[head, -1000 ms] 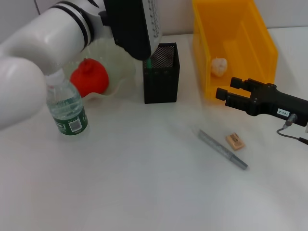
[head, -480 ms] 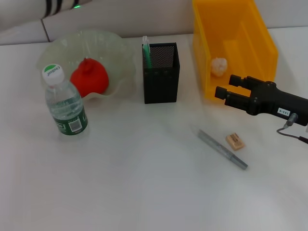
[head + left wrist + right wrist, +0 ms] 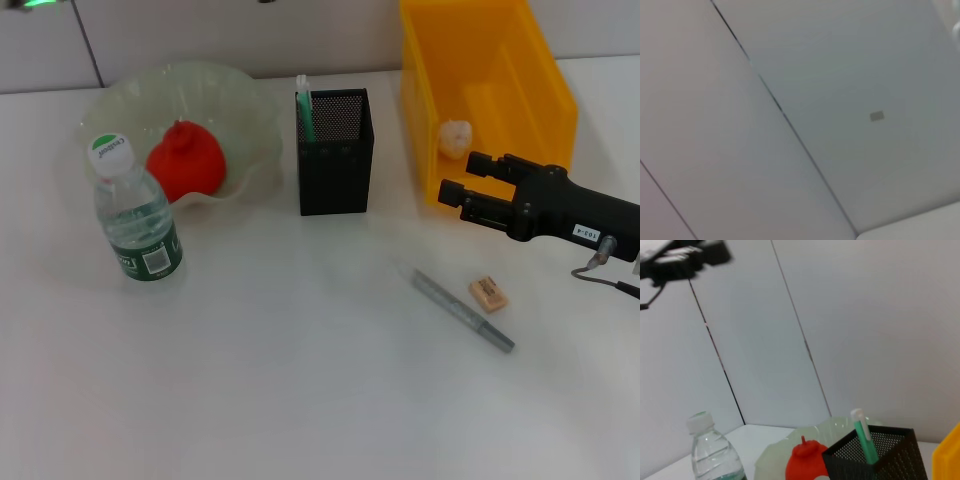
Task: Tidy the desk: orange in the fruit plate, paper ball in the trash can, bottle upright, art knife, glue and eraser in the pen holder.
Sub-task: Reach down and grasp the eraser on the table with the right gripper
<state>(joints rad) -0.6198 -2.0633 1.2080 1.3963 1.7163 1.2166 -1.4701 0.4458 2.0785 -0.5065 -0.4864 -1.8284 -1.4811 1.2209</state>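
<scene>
Currently the right hand [image 3: 455,187], fingers parted and empty, hovers beside the bin [image 3: 487,90] above the table [image 3: 300,380]; descending off-centre could nudge the eraser [image 3: 488,292] against the nearby knife [image 3: 463,311], leaving neither graspable.

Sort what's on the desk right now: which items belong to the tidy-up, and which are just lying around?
Job items: orange, fruit plate, paper ball, trash can, bottle, eraser, pen holder, green-white stick standing in it, grey art knife.

Just lying about: nothing visible.
</scene>
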